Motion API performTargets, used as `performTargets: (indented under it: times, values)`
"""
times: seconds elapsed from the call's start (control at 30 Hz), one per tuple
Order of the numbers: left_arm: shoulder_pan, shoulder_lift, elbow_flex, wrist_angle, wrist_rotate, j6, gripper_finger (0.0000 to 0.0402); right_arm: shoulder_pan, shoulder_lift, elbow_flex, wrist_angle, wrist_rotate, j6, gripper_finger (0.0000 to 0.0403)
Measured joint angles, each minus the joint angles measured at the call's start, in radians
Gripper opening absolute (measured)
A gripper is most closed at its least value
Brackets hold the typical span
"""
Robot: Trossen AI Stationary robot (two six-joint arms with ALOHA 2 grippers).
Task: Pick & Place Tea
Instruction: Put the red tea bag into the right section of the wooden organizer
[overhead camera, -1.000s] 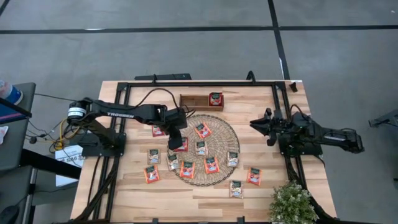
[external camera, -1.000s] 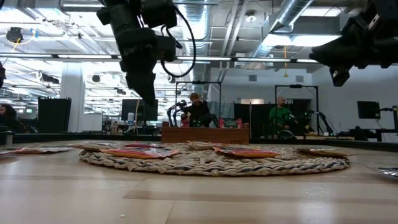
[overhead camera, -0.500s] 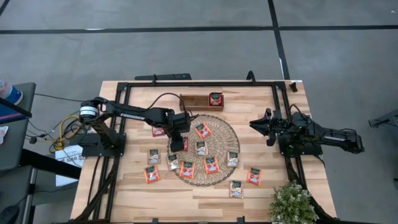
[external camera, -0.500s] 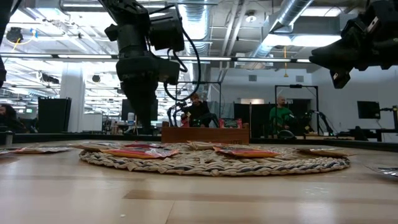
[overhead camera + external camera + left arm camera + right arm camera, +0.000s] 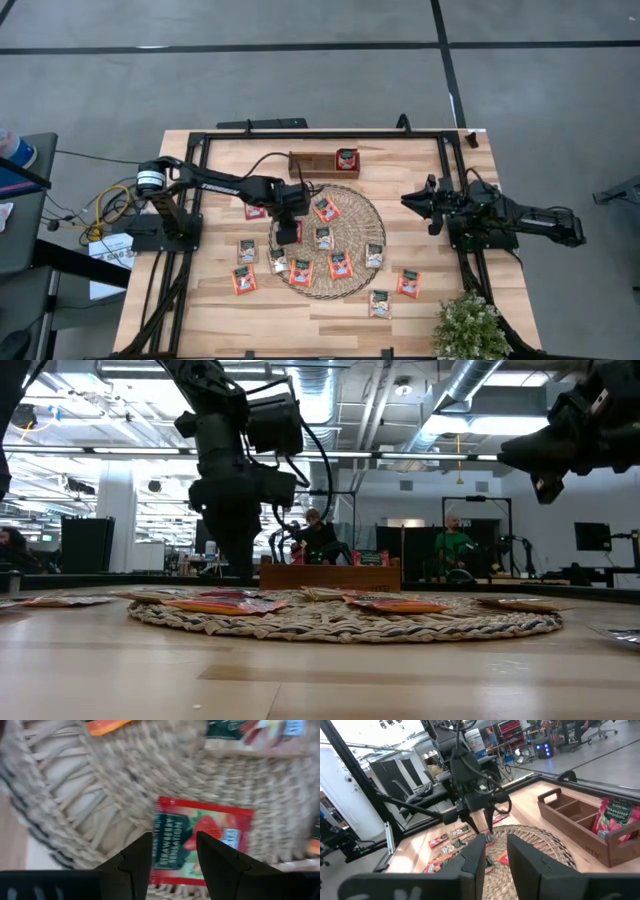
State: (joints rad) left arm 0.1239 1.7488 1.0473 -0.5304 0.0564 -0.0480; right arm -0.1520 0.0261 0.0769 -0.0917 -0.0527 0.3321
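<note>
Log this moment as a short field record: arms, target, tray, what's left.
left pincer: open, low over the woven mat, fingers above a red tea sachet lying flat
right pincer: waiting at the table's right side, holding nothing
wooden tray: one red sachet stands in its right-hand compartment
remaining: many sachets lie on the mat and on the table

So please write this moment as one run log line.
left gripper: open, over red square tea sachet on round woven mat | right gripper: waiting, table's right side
</note>
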Motion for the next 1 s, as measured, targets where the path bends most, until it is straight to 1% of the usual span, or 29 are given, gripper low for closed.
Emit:
performTargets:
  times: [0.23, 0.43, 1.0]
  values:
    - [0.000, 0.006, 0.000, 0.002, -0.015, -0.009, 0.0146, 0.000, 0.000, 0.000, -0.030, 0.000, 0.000, 0.0072]
    - [0.004, 0.006, 0.000, 0.001, -0.061, -0.004, 0.0146, 0.000, 0.000, 0.000, -0.044, 0.000, 0.000, 0.0072]
    - [0.010, 0.061, 0.003, 0.004, -0.034, -0.015, 0.0146, 0.000, 0.000, 0.000, -0.044, 0.001, 0.000, 0.0072]
